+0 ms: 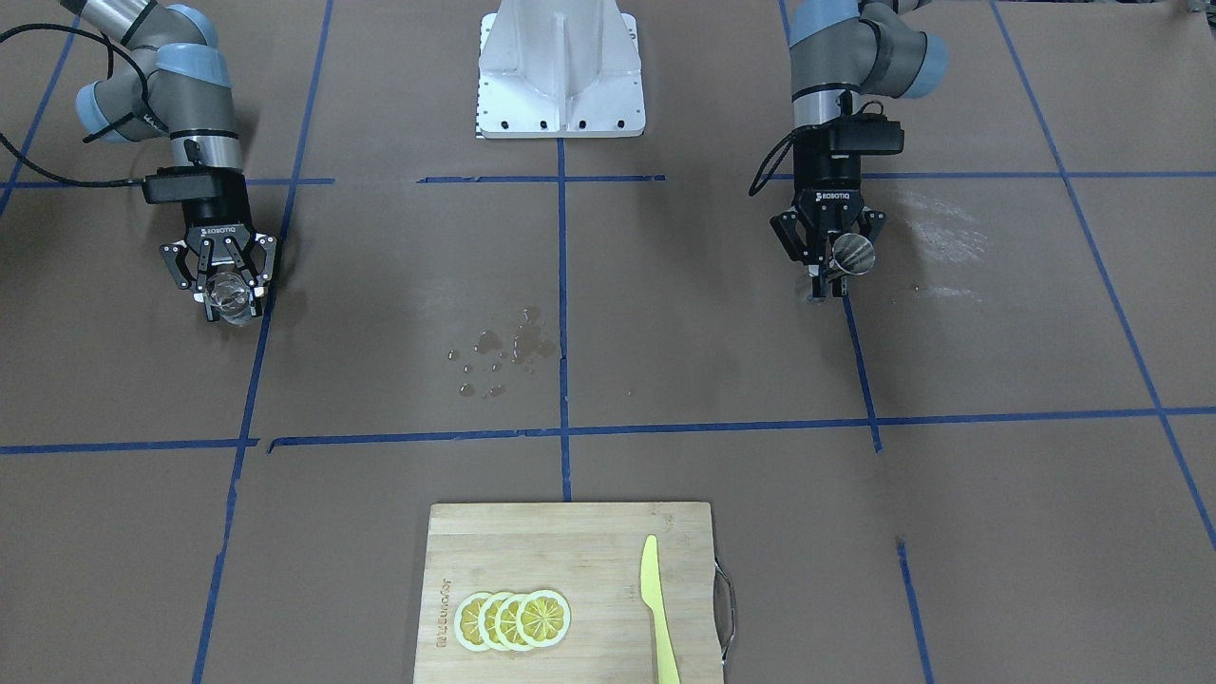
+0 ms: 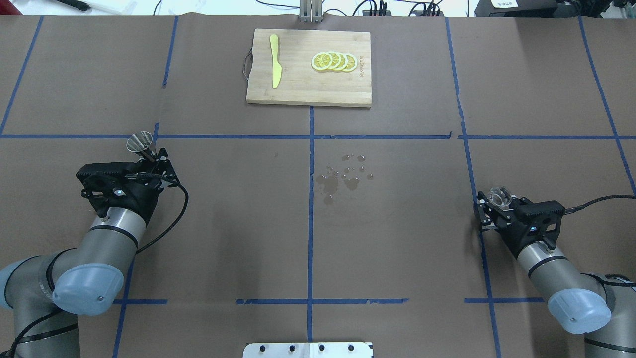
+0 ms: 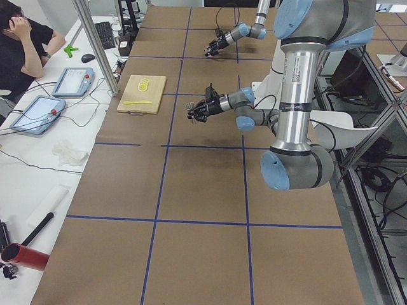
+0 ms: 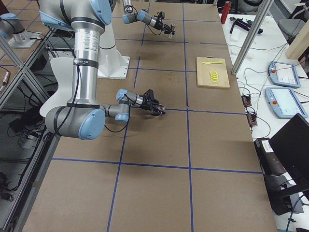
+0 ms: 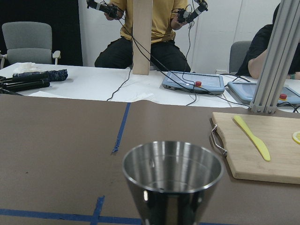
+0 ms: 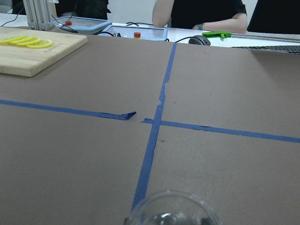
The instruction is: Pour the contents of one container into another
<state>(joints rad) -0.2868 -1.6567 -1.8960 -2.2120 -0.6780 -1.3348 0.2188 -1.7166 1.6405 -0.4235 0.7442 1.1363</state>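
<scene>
On the brown paper table (image 2: 238, 209), my right pincer (image 2: 493, 205) grips the glass (image 2: 498, 196) far right of the water drops (image 2: 343, 174), my left pincer (image 2: 153, 156) clamps the jigger (image 2: 139, 141) far left of them, both mouth-up, I think ready for pouring.

So both arms are holding something here: the right gripper (image 1: 228, 290), over on the picture's left, has its fingers closed around the little clear glass (image 1: 229, 300), and the left gripper (image 1: 828, 275), on the picture's right, is clamped on the steel jigger (image 1: 851, 254). They're well apart. Between them, roughly mid-table (image 1: 722, 332), is a scatter of water drops (image 1: 503, 353) on the brown paper, right by the blue tape line (image 1: 562, 313). Near the camera sits a wooden cutting board (image 1: 570, 546) with a row of overlapping lemon slices (image 1: 513, 619) and a yellow knife (image 1: 655, 608) beside them. The white robot base (image 1: 560, 71) is at the far edge.
</scene>
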